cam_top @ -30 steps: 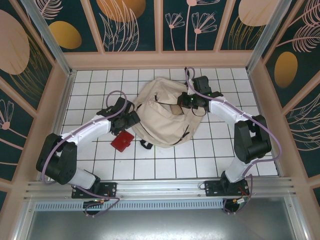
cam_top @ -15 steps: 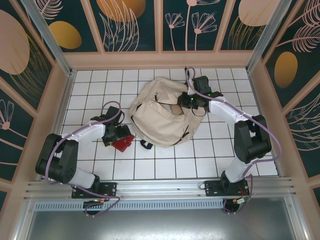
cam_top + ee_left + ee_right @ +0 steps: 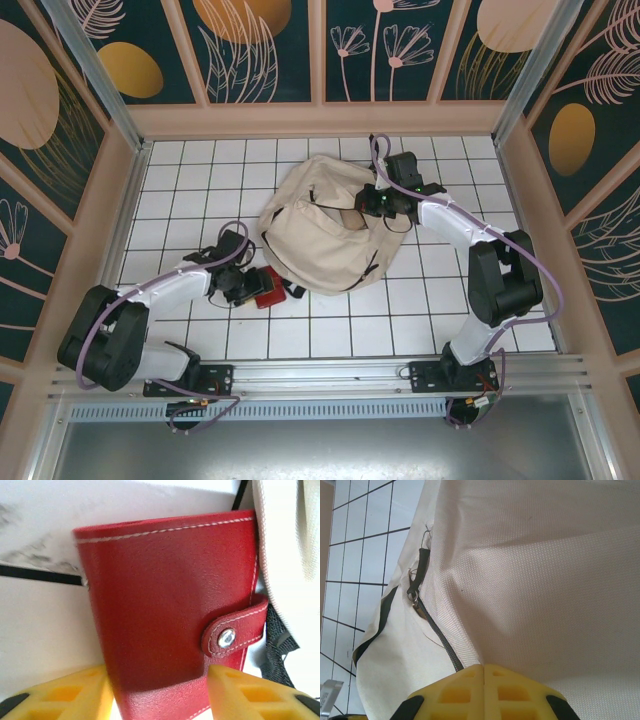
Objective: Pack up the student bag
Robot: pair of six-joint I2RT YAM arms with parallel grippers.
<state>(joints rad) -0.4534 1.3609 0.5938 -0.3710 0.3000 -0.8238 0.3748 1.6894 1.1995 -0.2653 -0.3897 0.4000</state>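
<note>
In the view from above, we see the student bag [image 3: 320, 235] lying on the white tiled table [image 3: 430, 300], a little toward 12 o'clock from the middle, its beige cloth crumpled and its mouth turned toward 2 o'clock. The right gripper [image 3: 375, 203] is at the 2 o'clock edge of the bag. In the right wrist view its two yellow fingers [image 3: 510, 690] are pressed together, and a fold of the bag cloth runs into their tips, so they are clamped on the cloth. A black zipper [image 3: 437, 635] ends just beside these tips, at their 10 o'clock side, and its pull [image 3: 415, 587] hangs further along the same line. At 8 o'clock from the bag, close to its edge, lies a red wallet [image 3: 268, 288], flat on the tiles. The left gripper [image 3: 248, 283] is over it. In the left wrist view the wallet has white stitching and a strap closed by a metal snap [image 3: 226, 638]. The near end of the wallet sits between the two yellow fingers [image 3: 65, 695], one against each long edge, and they are still closing on the wallet. At 3 o'clock from the wallet we see the bag cloth and a black strap [image 3: 275, 650], touching or nearly touching it.
</note>
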